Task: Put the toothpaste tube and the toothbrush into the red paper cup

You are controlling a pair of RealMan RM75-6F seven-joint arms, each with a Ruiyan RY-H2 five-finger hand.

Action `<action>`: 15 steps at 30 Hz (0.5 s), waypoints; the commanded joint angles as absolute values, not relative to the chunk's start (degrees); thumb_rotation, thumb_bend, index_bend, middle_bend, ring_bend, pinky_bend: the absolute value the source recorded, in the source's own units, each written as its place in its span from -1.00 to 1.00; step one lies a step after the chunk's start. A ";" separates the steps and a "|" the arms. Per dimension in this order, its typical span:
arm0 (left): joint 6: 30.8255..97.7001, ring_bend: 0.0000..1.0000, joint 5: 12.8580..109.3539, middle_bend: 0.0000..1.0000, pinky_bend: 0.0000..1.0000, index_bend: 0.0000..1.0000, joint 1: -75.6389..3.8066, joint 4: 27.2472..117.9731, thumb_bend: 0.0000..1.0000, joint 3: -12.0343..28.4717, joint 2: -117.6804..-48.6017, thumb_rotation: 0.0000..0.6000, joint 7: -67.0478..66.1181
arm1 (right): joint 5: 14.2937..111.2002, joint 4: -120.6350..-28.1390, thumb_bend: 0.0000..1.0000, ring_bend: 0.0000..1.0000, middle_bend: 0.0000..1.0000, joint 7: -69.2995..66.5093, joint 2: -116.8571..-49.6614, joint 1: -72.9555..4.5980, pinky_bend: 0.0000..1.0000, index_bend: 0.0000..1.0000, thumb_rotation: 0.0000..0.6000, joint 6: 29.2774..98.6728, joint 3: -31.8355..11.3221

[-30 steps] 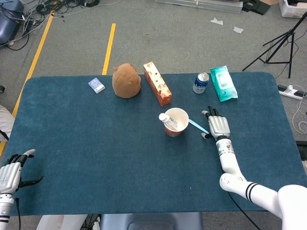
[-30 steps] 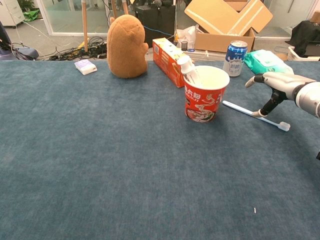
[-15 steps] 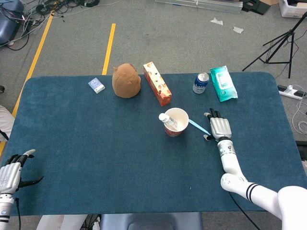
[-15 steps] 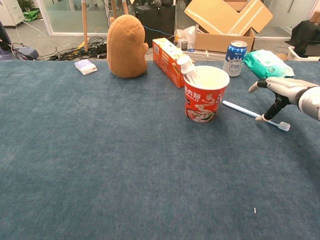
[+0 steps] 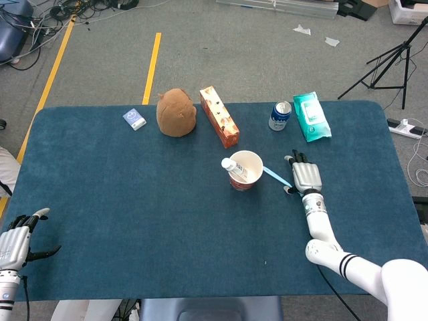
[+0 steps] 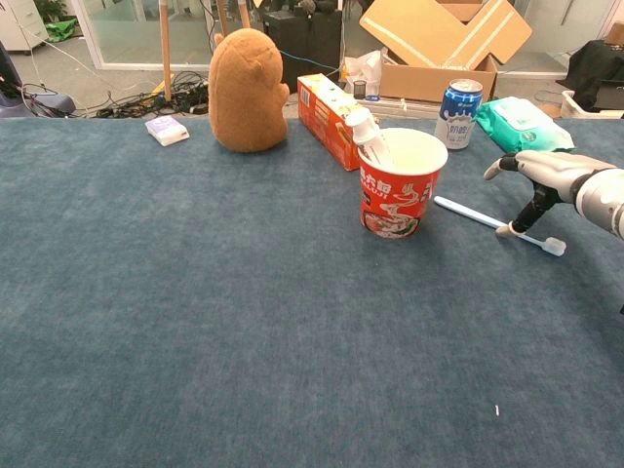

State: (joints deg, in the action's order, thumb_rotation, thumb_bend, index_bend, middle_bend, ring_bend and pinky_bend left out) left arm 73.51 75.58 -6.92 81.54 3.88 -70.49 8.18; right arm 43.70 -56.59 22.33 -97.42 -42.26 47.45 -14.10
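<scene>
Change noted: over the last second I have brought my right hand point(image 6: 546, 180) lower and closer over the toothbrush point(image 6: 497, 223); a fingertip point(image 6: 503, 230) now sits at the handle where it earlier stood a little clear of it. The toothbrush itself has not shifted.
Meaning for task: I judge the toothpaste half done and the toothbrush pick-up only just being set up. No lift has begun.
Right hand state: fingers spread and arched over the brush, nothing clasped. One fingertip appears to touch the handle in the chest view; I cannot confirm firm contact.
Left hand state: my left hand point(image 5: 15, 242) hovers over the near left table edge, fingers apart, holding nothing, well apart from the work.
Toothbrush location: flat on the blue table point(image 5: 120, 194), just right of the red paper cup point(image 6: 399, 195), handle end near the cup base, bristle head pointing away toward my right hand.
Toothbrush appearance: slim, pale blue-white handle with a white head; thin and low on the cloth, so I expect it to be awkward to pinch.
Toothpaste tube location: the toothpaste tube point(image 6: 370, 139) stands tilted inside the cup, cap end leaning on the left rim.
Cup condition: upright, white inside, red printed wall, ample room beside the tube.
</scene>
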 commanded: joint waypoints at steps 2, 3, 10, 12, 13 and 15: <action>73.47 -0.57 75.57 -0.42 -0.75 -0.66 -6.92 81.48 -0.95 3.86 -70.50 1.00 8.21 | 43.85 -55.81 -0.78 -1.00 -1.00 22.27 -97.77 -42.41 -0.39 -0.61 1.00 47.13 -14.40; 73.46 -0.57 75.57 -0.42 -0.75 -0.66 -6.92 81.47 -0.95 3.86 -70.51 1.00 8.21 | 43.87 -55.60 -0.78 -1.00 -1.00 22.27 -97.84 -42.44 -0.39 -0.61 1.00 47.05 -14.45; 73.55 -0.57 75.64 -0.42 -0.75 -0.66 -6.91 81.59 -0.95 3.89 -70.46 1.00 8.16 | 43.88 -53.99 -0.78 -1.00 -1.00 22.40 -98.40 -42.54 -0.39 -0.61 1.00 46.34 -14.77; 73.56 -0.57 75.65 -0.42 -0.75 -0.66 -6.91 81.63 -0.95 3.88 -70.46 1.00 8.10 | 43.87 -53.59 -0.78 -1.00 -1.00 22.46 -98.52 -42.51 -0.39 -0.61 1.00 46.23 -14.84; 73.55 -0.57 75.65 -0.42 -0.75 -0.66 -6.91 81.64 -0.95 3.87 -70.46 1.00 8.08 | 43.85 -53.43 -0.78 -1.00 -1.00 22.48 -98.57 -42.50 -0.39 -0.61 1.00 46.18 -14.89; 73.54 -0.57 75.64 -0.42 -0.75 -0.66 -6.93 81.67 -0.95 3.89 -70.46 1.00 8.05 | 43.84 -53.05 -0.78 -1.00 -1.00 22.55 -98.65 -42.47 -0.39 -0.61 1.00 46.08 -14.97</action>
